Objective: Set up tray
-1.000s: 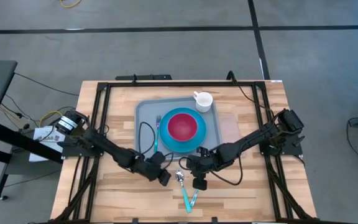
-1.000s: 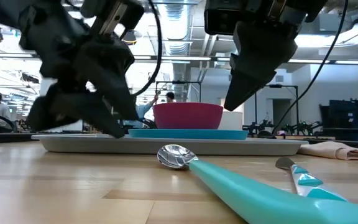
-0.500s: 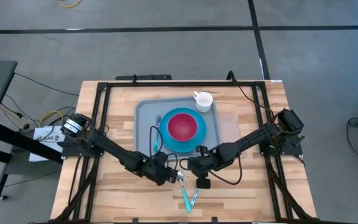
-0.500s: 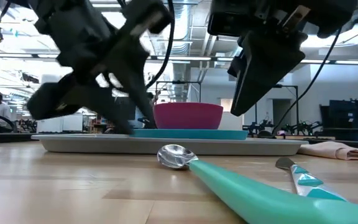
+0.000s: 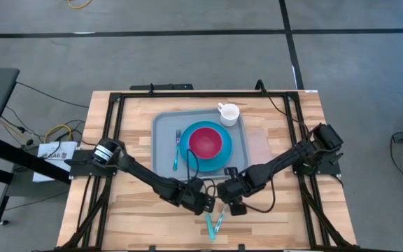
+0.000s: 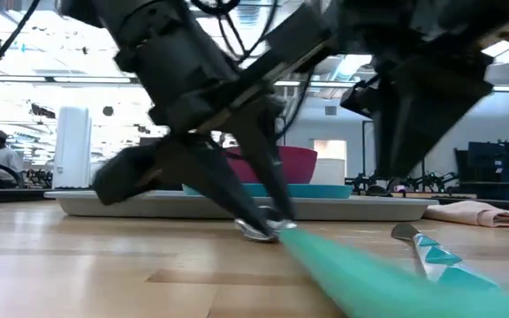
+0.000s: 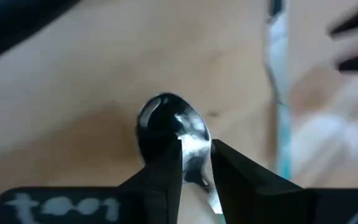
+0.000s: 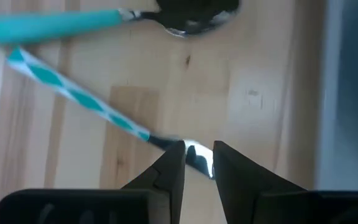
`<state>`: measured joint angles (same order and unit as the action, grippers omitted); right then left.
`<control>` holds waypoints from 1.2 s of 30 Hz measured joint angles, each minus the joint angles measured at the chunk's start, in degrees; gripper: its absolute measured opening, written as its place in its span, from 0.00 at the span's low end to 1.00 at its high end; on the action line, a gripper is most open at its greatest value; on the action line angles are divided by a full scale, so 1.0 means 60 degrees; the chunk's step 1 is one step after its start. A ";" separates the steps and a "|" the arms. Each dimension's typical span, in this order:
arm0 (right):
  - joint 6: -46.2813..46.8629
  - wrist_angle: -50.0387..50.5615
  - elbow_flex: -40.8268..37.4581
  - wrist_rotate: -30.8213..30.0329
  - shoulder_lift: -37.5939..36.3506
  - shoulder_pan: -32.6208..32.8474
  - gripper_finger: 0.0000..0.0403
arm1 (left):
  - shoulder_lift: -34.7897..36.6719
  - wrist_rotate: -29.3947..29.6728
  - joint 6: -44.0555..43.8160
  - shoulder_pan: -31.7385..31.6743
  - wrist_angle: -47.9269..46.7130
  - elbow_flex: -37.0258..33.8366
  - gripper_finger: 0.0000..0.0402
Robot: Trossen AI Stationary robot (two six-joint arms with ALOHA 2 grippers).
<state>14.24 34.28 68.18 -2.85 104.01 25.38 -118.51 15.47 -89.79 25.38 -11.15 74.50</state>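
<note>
A spoon with a teal handle (image 6: pixel 360 278) lies on the wood near the table's near edge. Its metal bowl (image 7: pixel 166 124) is at my left gripper (image 7: pixel 196 163), which is not yet shut on it. A knife with a teal-and-white handle (image 8: pixel 73 90) lies beside the spoon, its blade (image 6: pixel 405 232) flat on the table. My right gripper (image 8: pixel 199 158) is part open and hovers above that blade without touching it. Behind them the grey-blue tray (image 5: pixel 161 140) carries a blue plate (image 5: pixel 219 162), a red bowl (image 5: pixel 206 141), a fork (image 5: pixel 177 148) and a white cup (image 5: pixel 228 113). My left gripper is part open at the spoon where the bowl narrows into the neck (image 7: pixel 199 177), one finger on each side. The fingers (image 6: pixel 237 190) slant down from the table's left. The bowl (image 6: pixel 263 228) rests on the wood and the handle lies along the table toward the near edge.
A beige napkin (image 5: pixel 257 143) lies flat to the right of the tray. The black frame rails (image 5: pixel 114 133) run along the table's sides. Bare wood lies to the left and right of the two utensils (image 5: pixel 138 217).
My left gripper has travelled toward the table's right and come down onto the spoon's bowl. The bowl has shifted a little toward the right. My right gripper has drifted toward the table's right, over the knife's blade.
</note>
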 joint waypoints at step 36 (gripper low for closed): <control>-0.0463 0.0722 -0.0014 -0.0029 0.0000 0.0873 0.20 | -0.0082 0.0546 -0.0260 0.0472 -0.3588 0.1200 0.25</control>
<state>11.46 38.61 68.10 -3.03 104.01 30.61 -119.01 18.75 -91.35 28.21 -32.68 81.69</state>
